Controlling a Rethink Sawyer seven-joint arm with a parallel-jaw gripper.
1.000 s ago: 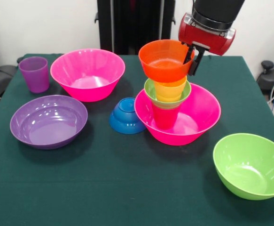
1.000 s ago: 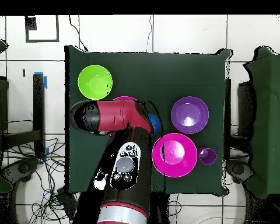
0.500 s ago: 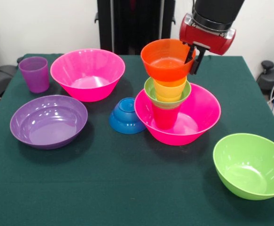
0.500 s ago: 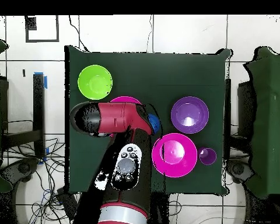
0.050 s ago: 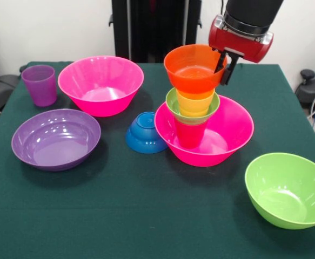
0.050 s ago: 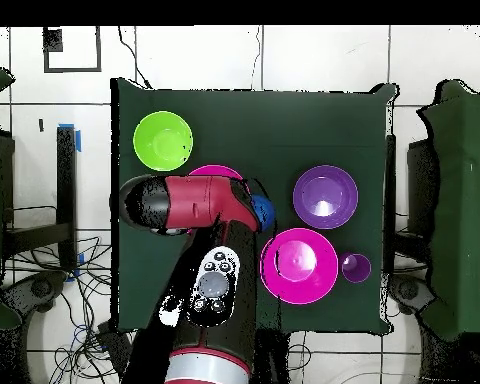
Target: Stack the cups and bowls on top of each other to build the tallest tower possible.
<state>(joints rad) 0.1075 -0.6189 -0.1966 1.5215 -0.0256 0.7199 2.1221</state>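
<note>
The gripper (image 5: 225,66) is pinching the orange bowl (image 5: 194,68) by its right rim, seating it upright atop the yellow cup (image 5: 195,103) for added height.

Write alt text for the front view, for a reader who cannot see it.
A gripper holds an orange bowl by its rim atop a tower: red cup, small green bowl and yellow cup, standing in a pink bowl. Around it on the green table sit a blue bowl, a purple bowl, a second pink bowl, a purple cup and a lime bowl.
</note>
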